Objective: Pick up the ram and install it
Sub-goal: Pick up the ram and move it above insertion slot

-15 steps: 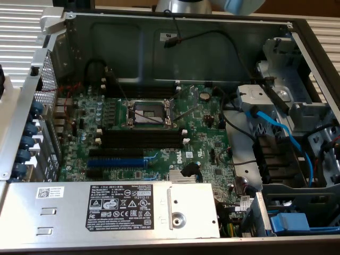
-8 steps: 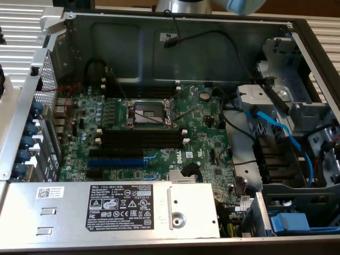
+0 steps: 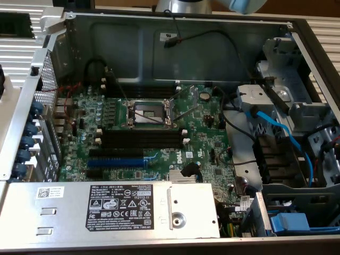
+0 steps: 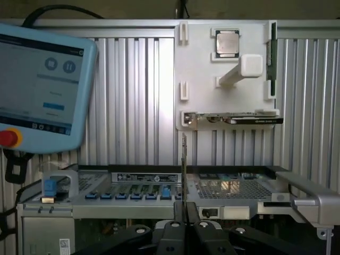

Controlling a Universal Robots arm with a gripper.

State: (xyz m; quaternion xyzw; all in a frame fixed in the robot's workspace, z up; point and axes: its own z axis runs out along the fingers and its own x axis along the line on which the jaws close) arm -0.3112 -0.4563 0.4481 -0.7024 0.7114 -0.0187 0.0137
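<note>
Black fingers [image 4: 174, 229] of the hand [image 4: 184, 215] are closed from 2 sides on the ram [image 4: 184, 164]. In the wrist view the ram shows edge-on, as a thin dark strip standing upright out of the grip. It is in the hand and not yet seated in any slot.

Beyond the ram in that view lies the open computer case [image 4: 297, 188], with its perforated metal panel and a row of small blue tabs along the rim. Behind the case, on the ribbed metal table [image 4: 133, 95], sits a white holder plate [image 4: 204, 69]. A square processor chip [image 4: 227, 42] sits at the plate's upper part, with a white block just below it. A flat circuit card [image 4: 234, 118] is clipped along the plate's lower edge. A pale blue teach pendant [image 4: 42, 85] with a red button [image 4: 8, 138] lies on the same table, well apart from the plate.

The exterior view looks down into the case [image 3: 175, 37]. Its green motherboard [image 3: 210, 146] carries a processor socket [image 3: 149, 112] near the middle. Just below the socket run long black memory slots [image 3: 142, 139] with white end clips. Below those is a blue expansion slot [image 3: 125, 161]. A silver power supply [image 3: 64, 212] with a black label spans the near edge. Light blue cables [image 3: 276, 127] loop at the exterior view's right.
</note>
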